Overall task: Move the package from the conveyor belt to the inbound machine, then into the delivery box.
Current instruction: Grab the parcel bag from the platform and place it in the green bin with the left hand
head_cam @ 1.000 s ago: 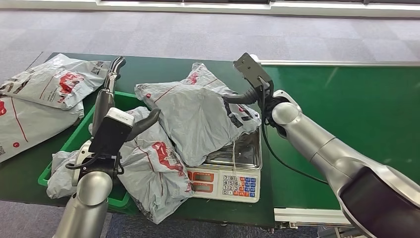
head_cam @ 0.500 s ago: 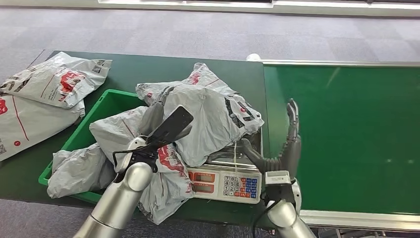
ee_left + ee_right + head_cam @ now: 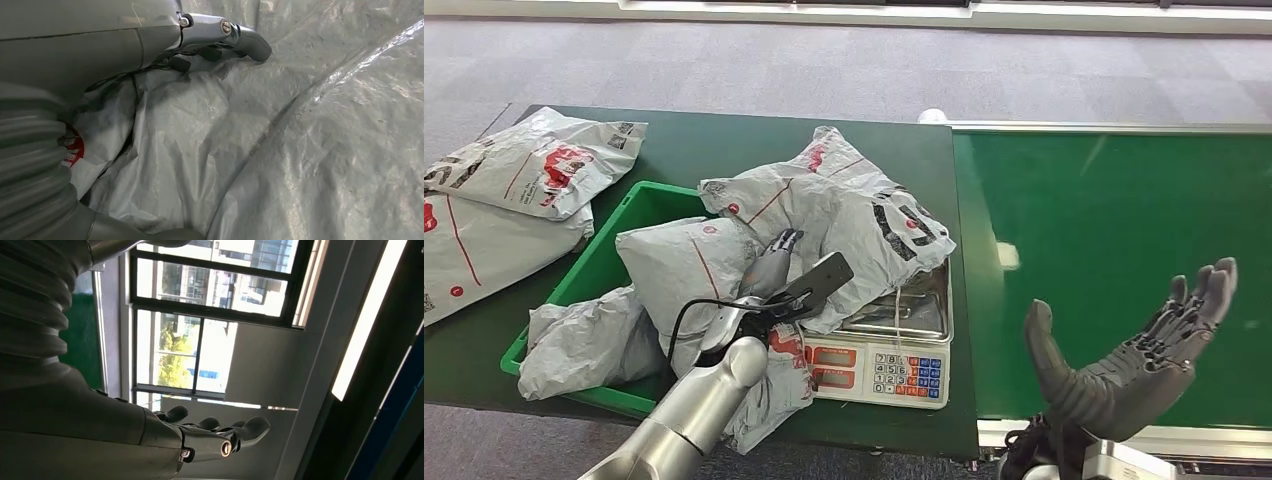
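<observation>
The left hand (image 3: 150,45) fills the near side: grey ribbed cover, smooth grey palm, thick thumb stretched over crinkled grey plastic of a package (image 3: 280,150). A red and white printed patch (image 3: 75,152) peeks out beside the ribbed cover

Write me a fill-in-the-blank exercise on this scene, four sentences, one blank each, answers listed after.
1. The grey package lies on top of the ______ with the keypad.
2. The crate holding other packages is coloured ______.
3. The right hand is raised over the conveyor belt, holding ______.
4. The left hand reaches in at the ______ between crate and scale.

Missing words: scale; green; nothing; packages
</observation>
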